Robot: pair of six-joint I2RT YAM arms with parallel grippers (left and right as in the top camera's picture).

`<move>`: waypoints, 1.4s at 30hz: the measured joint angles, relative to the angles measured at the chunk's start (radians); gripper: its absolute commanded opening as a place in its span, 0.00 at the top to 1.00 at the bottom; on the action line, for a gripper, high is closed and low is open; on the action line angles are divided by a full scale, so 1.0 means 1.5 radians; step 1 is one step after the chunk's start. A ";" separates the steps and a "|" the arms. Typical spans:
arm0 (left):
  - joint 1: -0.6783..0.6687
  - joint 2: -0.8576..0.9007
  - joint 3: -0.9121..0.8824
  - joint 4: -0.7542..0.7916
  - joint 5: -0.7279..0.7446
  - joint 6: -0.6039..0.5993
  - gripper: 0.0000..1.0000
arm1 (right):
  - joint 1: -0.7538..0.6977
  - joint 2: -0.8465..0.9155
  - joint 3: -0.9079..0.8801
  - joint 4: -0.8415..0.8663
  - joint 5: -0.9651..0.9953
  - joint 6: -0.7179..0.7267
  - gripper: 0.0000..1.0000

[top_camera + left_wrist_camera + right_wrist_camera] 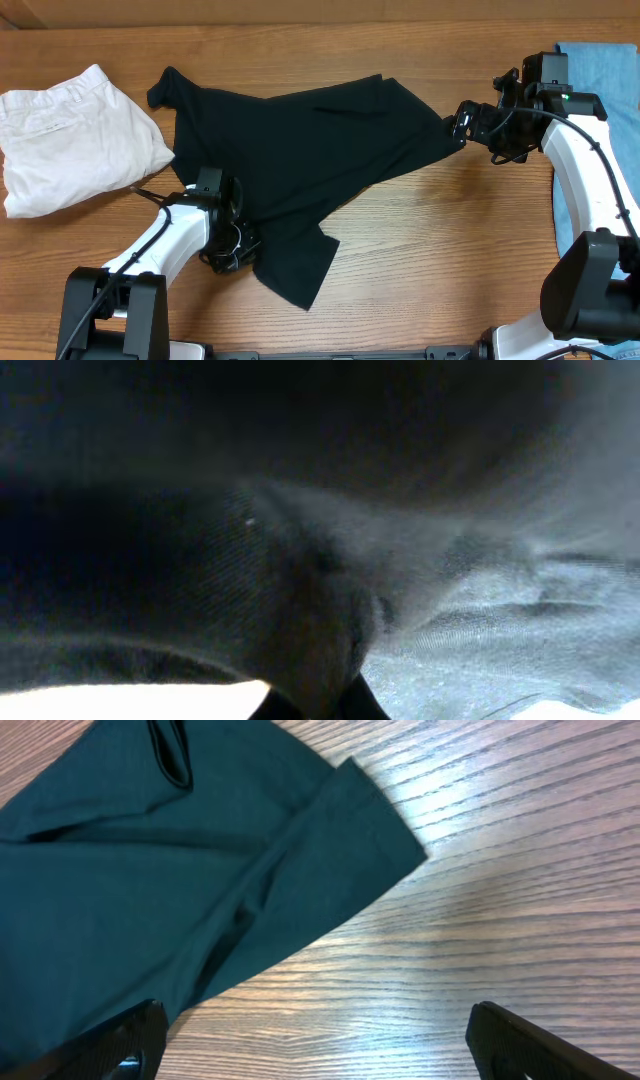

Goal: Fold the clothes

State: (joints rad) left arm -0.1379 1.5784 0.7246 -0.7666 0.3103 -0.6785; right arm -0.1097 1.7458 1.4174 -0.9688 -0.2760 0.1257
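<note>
Okay, black shirt (300, 140) lay limp and light on the surface (420, 230) between the 2 hands. Left hand (228, 248) was clamped on the near hem (262, 225); right hand (462, 125) stood apart beside the sleeve (340, 840). Judged best pinched at edges.

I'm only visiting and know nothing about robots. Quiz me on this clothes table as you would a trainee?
1. Fill in: the white trousers lie on the ___ arm's side of the table.
2. What is the left pincer shut on? A) the white trousers B) the black shirt C) nothing at all
3. True or false: the right pincer stands open near a sleeve of the black shirt.

Key: 1 left; 2 B; 3 true.
</note>
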 measured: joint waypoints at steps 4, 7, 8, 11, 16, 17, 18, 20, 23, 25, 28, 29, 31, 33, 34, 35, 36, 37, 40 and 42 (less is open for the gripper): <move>0.005 0.000 0.000 -0.075 -0.043 0.001 0.96 | 0.000 0.000 0.000 0.007 0.003 0.000 0.00; 0.031 -0.001 -0.004 -0.105 -0.076 0.005 0.96 | 0.000 0.000 0.000 0.010 0.001 -0.001 0.00; 0.046 -0.001 -0.004 -0.106 -0.080 0.009 0.96 | 0.000 0.000 0.000 0.010 -0.001 0.000 0.00; 0.083 -0.004 -0.004 -0.104 -0.091 0.026 0.96 | 0.000 0.002 0.000 0.005 -0.016 0.000 0.00; 0.118 -0.008 -0.004 -0.090 -0.094 0.038 0.96 | 0.000 0.038 0.000 -0.014 -0.041 0.002 0.09; 0.121 -0.009 -0.004 -0.084 -0.095 0.038 0.96 | 0.002 0.047 0.000 -0.013 -0.043 0.002 0.11; 0.124 -0.011 -0.004 -0.076 -0.096 0.038 0.96 | 0.004 0.056 0.000 -0.012 -0.044 0.003 0.12; 0.126 -0.014 -0.004 -0.064 -0.097 0.038 0.96 | 0.009 0.067 0.000 -0.001 -0.044 0.004 0.11; 0.126 -0.016 -0.004 -0.053 -0.098 0.038 0.96 | 0.033 0.073 -0.001 0.044 -0.037 0.004 0.09; 0.126 -0.017 -0.004 -0.047 -0.098 0.038 0.96 | 0.056 0.074 -0.001 0.076 -0.016 0.003 0.09; 0.127 -0.018 -0.004 -0.047 -0.098 0.039 0.96 | 0.094 0.075 -0.001 0.102 0.030 0.004 0.09; 0.127 -0.018 -0.004 -0.047 -0.098 0.039 0.96 | 0.107 0.078 -0.001 0.108 0.046 0.007 0.09; 0.127 -0.018 -0.004 -0.047 -0.098 0.040 0.96 | 0.129 0.090 -0.001 0.118 0.071 0.017 0.09; 0.127 -0.018 -0.004 -0.047 -0.098 0.040 0.96 | 0.142 0.110 -0.001 0.127 0.091 0.030 0.09; 0.127 -0.018 -0.004 -0.047 -0.098 0.040 0.96 | 0.147 0.124 -0.001 0.131 0.098 0.038 0.09; 0.127 -0.018 -0.004 -0.047 -0.098 0.040 0.96 | 0.149 0.137 -0.001 0.133 0.105 0.043 0.09; 0.127 -0.018 -0.004 -0.047 -0.098 0.040 0.96 | 0.149 0.153 -0.001 0.134 0.109 0.053 0.10; 0.127 -0.018 -0.004 -0.047 -0.098 0.040 0.96 | 0.149 0.164 -0.001 0.133 0.113 0.059 0.10; 0.127 -0.018 -0.004 -0.047 -0.098 0.040 0.96 | 0.148 0.197 -0.001 0.141 0.123 0.073 0.15; 0.127 -0.018 -0.004 -0.047 -0.098 0.040 0.96 | 0.148 0.207 -0.001 0.150 0.132 0.077 0.19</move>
State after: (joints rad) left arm 0.0532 1.5520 0.7185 -0.8375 0.1635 -0.6182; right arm 0.1127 2.0567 1.4162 -0.7441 -0.0772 0.2409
